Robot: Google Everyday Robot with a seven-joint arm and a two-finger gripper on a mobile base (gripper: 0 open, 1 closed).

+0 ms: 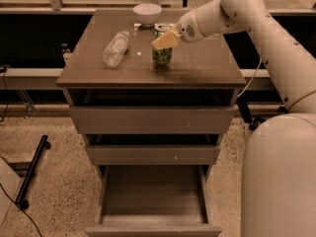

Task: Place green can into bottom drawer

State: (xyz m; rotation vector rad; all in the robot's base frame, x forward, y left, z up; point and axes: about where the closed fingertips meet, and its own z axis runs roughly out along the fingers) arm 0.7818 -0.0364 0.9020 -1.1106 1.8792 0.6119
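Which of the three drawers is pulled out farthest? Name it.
The bottom drawer: pulled far out, bare inside showing; the two above sit nearly shut. The gripper is at the green can.

The small cylindrical green can has mottled, faintly glossy metal sides. Over its upper part sits the smooth cream plastic gripper. The clear plastic bottle glints. The grey-brown bottom drawer looks matt inside.
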